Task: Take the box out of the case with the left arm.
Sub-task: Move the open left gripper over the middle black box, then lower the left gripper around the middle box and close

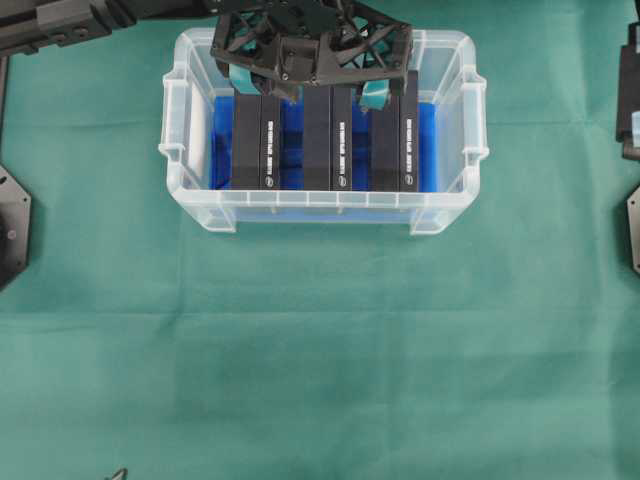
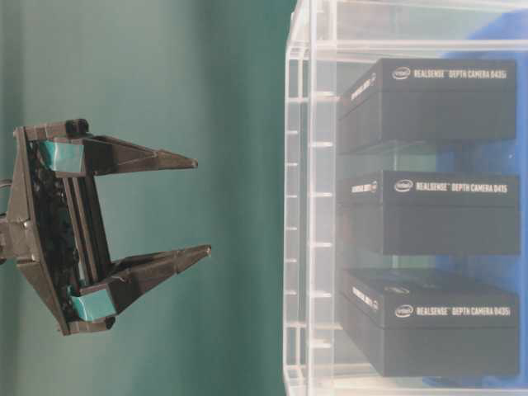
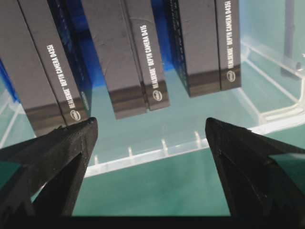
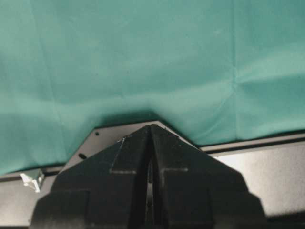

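Overhead, the large rectangular clear plastic case [image 1: 322, 205] with its ribbed rim and bright blue bottom lining serves as the landmark on the green cloth-covered table [image 1: 320, 350]. Left of the case, the black jointed left arm [image 1: 60, 25] reaches in from the upper corner of the view. Its black lattice-frame left gripper [image 1: 318, 92] with teal finger pads [image 1: 374, 95] hangs over the far edge of the case, above the far ends of the boxes. Its jaws are spread wide and nothing sits between them.

Inside the case three black rectangular cardboard boxes lie side by side on the blue lining, each with white print along one long face. The left box [image 1: 258, 140] lies nearest the case's left wall, the middle box [image 1: 328, 140] lies at the centre, and the right box [image 1: 394, 140] lies nearest the right wall. Strips of blue show between them, so they stand apart.

Seen from the left wrist camera, the two dark fingertips [image 3: 71, 143] frame the lower corners, with the three boxes and the case's clear rim beyond them; neither tip touches a box.

Right of the case, well apart from it, part of the black right arm [image 1: 630, 90] shows at the edge of the overhead view. Through its own camera, the right gripper [image 4: 150, 143] has its jaws pressed together, holding nothing, above the green cloth.
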